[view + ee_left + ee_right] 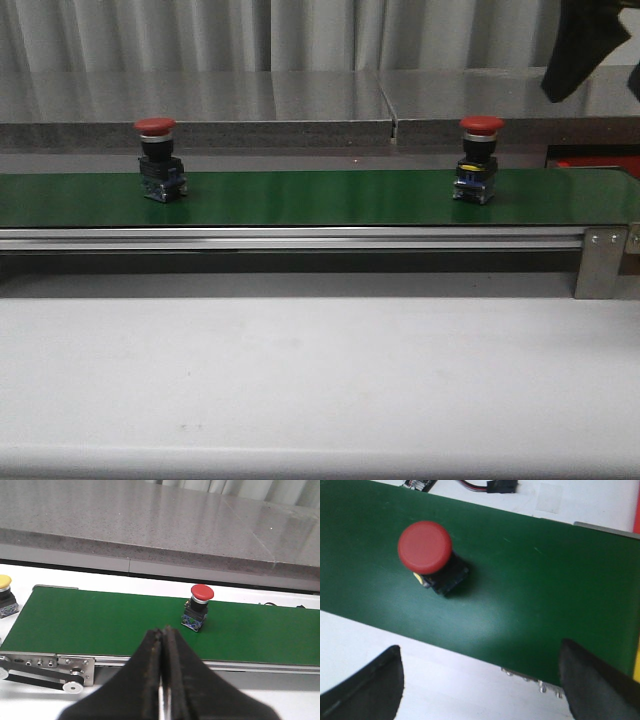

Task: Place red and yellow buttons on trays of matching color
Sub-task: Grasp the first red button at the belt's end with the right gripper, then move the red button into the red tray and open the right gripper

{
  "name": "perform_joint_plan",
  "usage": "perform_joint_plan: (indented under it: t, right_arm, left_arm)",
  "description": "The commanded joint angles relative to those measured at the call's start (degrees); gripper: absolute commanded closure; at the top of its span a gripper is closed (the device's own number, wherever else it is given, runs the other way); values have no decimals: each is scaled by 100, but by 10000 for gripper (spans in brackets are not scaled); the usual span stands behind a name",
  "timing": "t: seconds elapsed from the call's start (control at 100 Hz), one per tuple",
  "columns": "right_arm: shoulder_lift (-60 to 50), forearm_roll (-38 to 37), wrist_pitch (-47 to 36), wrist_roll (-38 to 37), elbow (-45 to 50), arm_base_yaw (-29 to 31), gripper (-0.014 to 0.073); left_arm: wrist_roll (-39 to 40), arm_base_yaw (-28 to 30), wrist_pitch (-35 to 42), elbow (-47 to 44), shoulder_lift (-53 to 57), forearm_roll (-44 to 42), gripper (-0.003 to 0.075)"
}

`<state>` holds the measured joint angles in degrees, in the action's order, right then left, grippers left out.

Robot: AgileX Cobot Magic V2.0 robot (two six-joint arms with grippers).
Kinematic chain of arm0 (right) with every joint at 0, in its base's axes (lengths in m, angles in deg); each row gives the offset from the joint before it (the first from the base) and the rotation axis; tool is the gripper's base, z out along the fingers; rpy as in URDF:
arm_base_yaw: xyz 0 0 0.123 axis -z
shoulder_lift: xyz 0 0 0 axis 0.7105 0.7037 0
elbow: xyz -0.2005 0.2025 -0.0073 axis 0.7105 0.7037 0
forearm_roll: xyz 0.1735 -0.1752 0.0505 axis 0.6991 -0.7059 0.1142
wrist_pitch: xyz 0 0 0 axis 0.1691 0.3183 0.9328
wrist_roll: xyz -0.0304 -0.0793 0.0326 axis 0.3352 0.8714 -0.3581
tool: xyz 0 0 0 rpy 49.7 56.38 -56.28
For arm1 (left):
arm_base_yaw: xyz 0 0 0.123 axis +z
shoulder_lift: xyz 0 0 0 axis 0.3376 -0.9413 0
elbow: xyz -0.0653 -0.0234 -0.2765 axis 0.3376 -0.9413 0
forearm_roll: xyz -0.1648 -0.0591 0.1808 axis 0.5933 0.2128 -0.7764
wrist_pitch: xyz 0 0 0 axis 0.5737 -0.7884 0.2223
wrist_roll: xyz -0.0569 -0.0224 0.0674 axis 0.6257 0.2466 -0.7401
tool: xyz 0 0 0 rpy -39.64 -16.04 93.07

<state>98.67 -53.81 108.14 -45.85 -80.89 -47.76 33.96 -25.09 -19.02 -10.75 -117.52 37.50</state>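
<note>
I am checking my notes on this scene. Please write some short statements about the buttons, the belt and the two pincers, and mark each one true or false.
1. Two red buttons stand upright on the green belt: the left red button and the right red button. True.
2. The left pincer is wide open. False: its fingers are pressed together, holding nothing.
3. The right pincer is open above the belt, near a red button. True.
4. A yellow button lies on the belt. False: it stands just off the belt's end.
5. The right pincer grips a button. False: nothing is between its fingers.
</note>
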Motion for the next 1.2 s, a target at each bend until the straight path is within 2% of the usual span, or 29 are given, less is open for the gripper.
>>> perform_joint_plan:
  t: [0.0,0.44,0.51,0.68,0.75,0.92,1.19]
  right_arm:
    - [140,147,-96,130,-497,-64,-32]
    - [1473,117,115,134,-1828,-142,-16]
    - [1653,112,242,134,-1972,-142,46]
    - [1906,112,582,78,-2216,-43,319]
    - [1916,112,804,67,-2364,41,377]
    - [1913,112,1157,6,-3013,482,380]
    - [2300,54,1217,6,-3762,1720,380]
  left_arm:
    - [-12,-50,435,167,-1,75,739]
    - [-12,-50,435,167,-1,75,739]
    - [-12,-50,435,167,-1,75,739]
    - [-12,-50,435,167,-1,75,739]
    - [-12,-50,435,167,-1,75,739]
    - [-12,-50,435,167,-1,75,739]
    - [-12,-50,435,167,-1,75,739]
